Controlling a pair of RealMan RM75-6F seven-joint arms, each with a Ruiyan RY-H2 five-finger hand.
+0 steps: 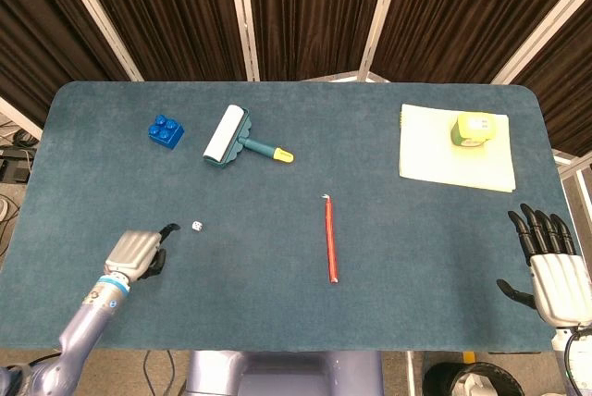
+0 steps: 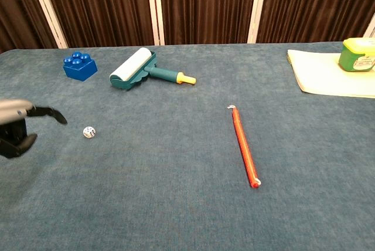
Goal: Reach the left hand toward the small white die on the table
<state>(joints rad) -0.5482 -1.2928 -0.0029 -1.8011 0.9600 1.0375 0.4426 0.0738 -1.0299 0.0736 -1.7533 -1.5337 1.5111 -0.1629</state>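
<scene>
The small white die [image 1: 197, 226] [image 2: 89, 132] lies on the blue table, free of any hand. My left hand [image 1: 135, 253] [image 2: 17, 126] hovers just to its left, a short gap between the outstretched dark fingertip [image 1: 172, 228] and the die. That hand holds nothing; one finger points toward the die and the others curl underneath. My right hand [image 1: 553, 262] rests at the table's right edge with its fingers spread and nothing in it; it shows only in the head view.
A blue toy brick [image 1: 166, 129] and a teal lint roller [image 1: 233, 138] lie at the back left. A red stick [image 1: 329, 240] lies mid-table. A yellow-green container sits on a pale pad [image 1: 455, 150] at the back right.
</scene>
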